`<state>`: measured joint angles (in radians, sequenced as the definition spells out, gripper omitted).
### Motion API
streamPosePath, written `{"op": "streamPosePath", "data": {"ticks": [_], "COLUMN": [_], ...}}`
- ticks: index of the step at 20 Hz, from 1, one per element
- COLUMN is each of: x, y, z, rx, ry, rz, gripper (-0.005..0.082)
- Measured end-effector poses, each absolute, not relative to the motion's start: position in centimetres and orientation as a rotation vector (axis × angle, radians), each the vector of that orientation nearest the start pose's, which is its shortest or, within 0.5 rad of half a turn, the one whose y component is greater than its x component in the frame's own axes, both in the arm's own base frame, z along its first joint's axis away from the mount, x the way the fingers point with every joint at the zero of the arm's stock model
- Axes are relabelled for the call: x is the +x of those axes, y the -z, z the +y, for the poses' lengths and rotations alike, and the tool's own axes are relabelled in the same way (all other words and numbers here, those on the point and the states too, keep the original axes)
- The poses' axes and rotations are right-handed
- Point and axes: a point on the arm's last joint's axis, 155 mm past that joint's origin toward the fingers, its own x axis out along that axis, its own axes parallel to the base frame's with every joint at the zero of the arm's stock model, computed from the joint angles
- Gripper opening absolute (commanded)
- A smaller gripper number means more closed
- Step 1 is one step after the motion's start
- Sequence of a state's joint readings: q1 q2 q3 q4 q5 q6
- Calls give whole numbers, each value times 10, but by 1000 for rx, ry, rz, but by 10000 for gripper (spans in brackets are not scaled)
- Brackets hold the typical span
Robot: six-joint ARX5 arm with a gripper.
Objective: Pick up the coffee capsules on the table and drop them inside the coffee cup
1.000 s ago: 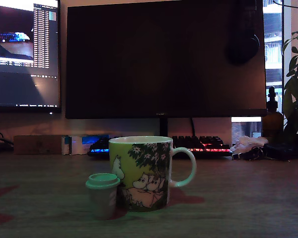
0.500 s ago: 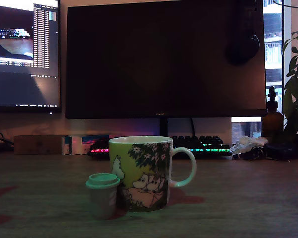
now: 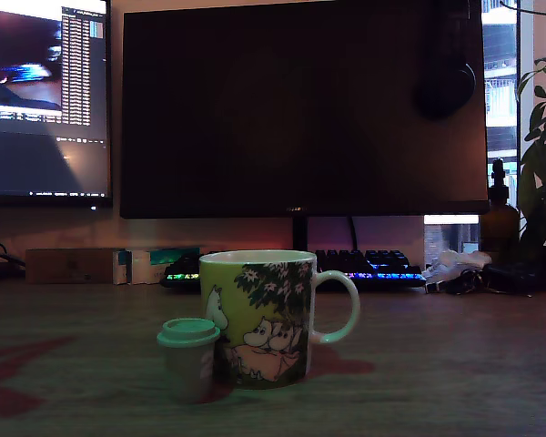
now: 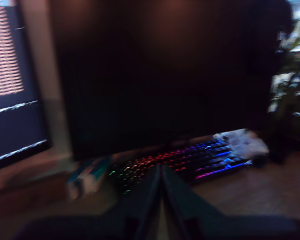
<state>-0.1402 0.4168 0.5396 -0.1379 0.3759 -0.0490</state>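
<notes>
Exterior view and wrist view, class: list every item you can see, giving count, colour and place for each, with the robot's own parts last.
coffee cup: 1, yellow-green print, mint handle, front centre of the table.
coffee capsule: 1, mint lid, grey body, upright, against the cup at the exterior view's left.
monitor: 1, dark, behind the cup.
second monitor: 1, lit, far left of the exterior view.
keyboard: 1, black, rainbow backlit, under the dark monitor.
plant: 1, green, right edge.
bottle: 1, dark, beside the plant.
gripper: 1, dark, fingers together, seen only in the blurred wrist view.
</notes>
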Motion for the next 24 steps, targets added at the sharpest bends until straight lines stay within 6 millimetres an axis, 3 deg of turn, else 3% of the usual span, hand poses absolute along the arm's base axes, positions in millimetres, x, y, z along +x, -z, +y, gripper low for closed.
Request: {"op": "streamPosePath", "data": {"ticks": [4,6,14,24], "x": [241,239,212,189], "y": [-255,-245,-244,-208], "z": [-117,-122,-134,-149], "rx": [-58,-87,-153,-184], "ry": [578,600,667,727], "rz": [105,120,76,189], "gripper": [-24,-24,-24,-24]}}
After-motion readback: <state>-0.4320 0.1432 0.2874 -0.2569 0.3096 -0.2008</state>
